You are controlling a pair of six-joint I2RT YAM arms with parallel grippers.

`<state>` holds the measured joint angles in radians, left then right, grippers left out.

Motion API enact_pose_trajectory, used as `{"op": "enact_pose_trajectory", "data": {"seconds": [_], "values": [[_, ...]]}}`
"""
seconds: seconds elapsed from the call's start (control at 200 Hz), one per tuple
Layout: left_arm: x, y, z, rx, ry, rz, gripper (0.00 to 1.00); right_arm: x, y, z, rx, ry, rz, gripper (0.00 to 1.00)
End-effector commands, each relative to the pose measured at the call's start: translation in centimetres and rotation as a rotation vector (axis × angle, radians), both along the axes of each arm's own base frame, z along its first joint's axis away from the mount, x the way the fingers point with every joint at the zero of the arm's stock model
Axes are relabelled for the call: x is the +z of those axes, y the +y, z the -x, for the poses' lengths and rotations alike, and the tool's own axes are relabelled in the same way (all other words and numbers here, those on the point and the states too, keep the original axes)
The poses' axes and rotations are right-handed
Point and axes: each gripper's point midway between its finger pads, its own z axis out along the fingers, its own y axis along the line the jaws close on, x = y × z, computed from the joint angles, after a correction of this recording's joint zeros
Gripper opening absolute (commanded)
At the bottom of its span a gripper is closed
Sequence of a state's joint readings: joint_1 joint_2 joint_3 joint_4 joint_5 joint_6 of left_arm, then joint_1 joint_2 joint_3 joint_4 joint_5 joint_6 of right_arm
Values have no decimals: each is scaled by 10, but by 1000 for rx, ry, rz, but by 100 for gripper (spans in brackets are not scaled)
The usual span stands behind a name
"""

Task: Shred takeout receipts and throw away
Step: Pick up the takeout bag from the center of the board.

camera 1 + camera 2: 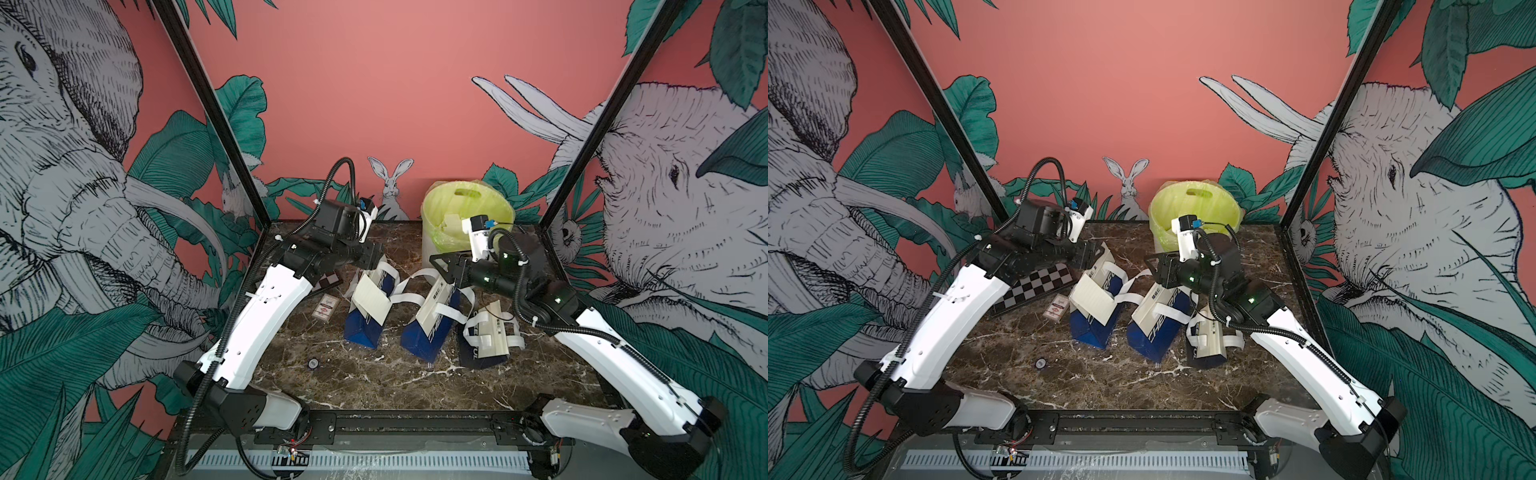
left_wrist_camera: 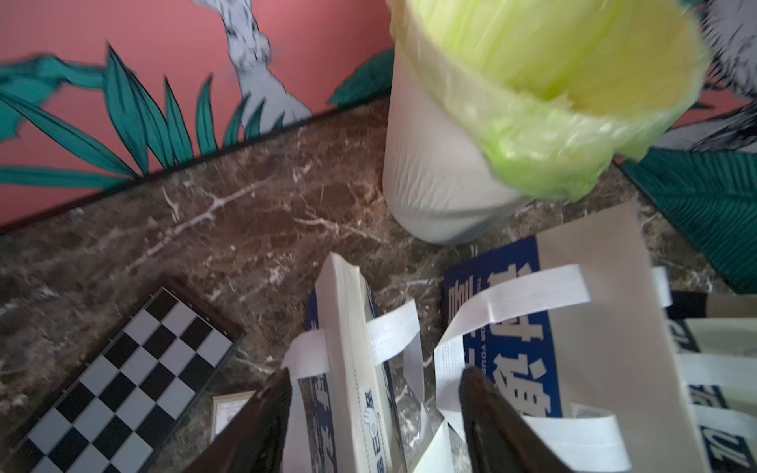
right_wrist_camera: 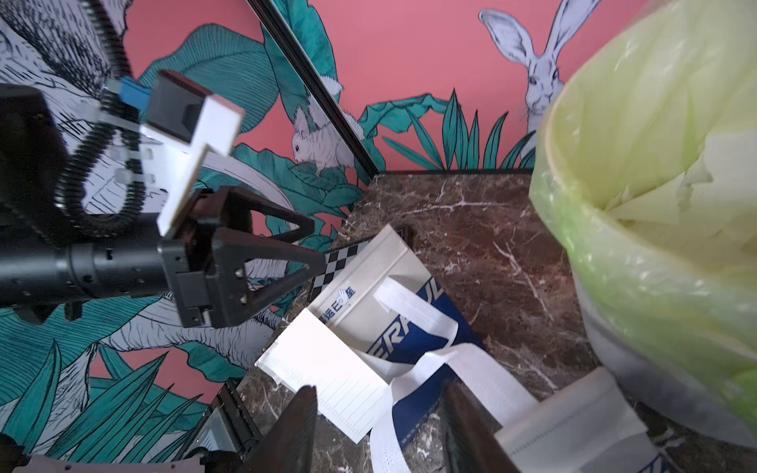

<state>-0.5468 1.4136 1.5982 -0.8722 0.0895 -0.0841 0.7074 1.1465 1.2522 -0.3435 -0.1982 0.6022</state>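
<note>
Left gripper [image 2: 375, 370]: we find its jaws apart with nothing between them. It hangs over the strap end of the left bag [image 1: 365, 328], close to the chessboard [image 1: 1034, 286] that lies flat on the table [image 1: 374, 382].

Right gripper [image 3: 379, 395]: its jaws also stand apart and hold nothing. In both top views it hangs above the far end of the middle bag [image 1: 428, 336], pointing towards the left gripper, with the bin [image 1: 430, 249] just behind it.

Receipt [image 1: 371, 297]: we see one white slip with faint grey lines lying askew on the upper face of the left bag, touching the bag and neither gripper. In the right wrist view it lies below the right gripper's fingers [image 3: 301, 413], apart from them.

The middle bag and the right bag [image 1: 478, 357] also show pale panels under their white straps [image 1: 451, 316]. We cannot tell whether these are paper or bag cloth.

The bin stands upright at the back of the table and is lined in yellow-green. Pale scraps [image 1: 451, 220] lie inside it.

A small red-and-white card [image 1: 325, 309] lies on the table between the chessboard and the left bag.
</note>
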Motion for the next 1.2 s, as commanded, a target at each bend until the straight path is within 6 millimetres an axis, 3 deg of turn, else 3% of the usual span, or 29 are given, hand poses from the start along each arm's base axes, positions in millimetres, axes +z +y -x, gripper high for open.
{"op": "enact_pose_trajectory", "data": {"seconds": [0.0, 0.19, 0.485, 0.68, 0.78, 0.94, 1.19], "values": [[-14, 2, 19, -28, 71, 9, 63, 4, 1, 3, -38, 3, -44, 48], [-37, 2, 18, -19, 130, -15, 53, -1, 7, 8, -27, 13, -42, 48], [-42, -7, 3, 5, 126, 38, 49, -5, 18, 7, -12, 24, -49, 48], [-46, -4, -12, 38, 157, 85, 39, -8, 18, 7, -12, 30, -42, 48], [-44, -4, -17, 38, 163, 122, 39, -9, 18, 7, -14, 30, -38, 48], [-43, -10, -19, 3, 194, 167, 51, -13, 18, 7, -13, 35, -33, 48], [-47, -5, -27, -12, 236, 194, 45, -15, 18, 7, -13, 39, -29, 48]]}}
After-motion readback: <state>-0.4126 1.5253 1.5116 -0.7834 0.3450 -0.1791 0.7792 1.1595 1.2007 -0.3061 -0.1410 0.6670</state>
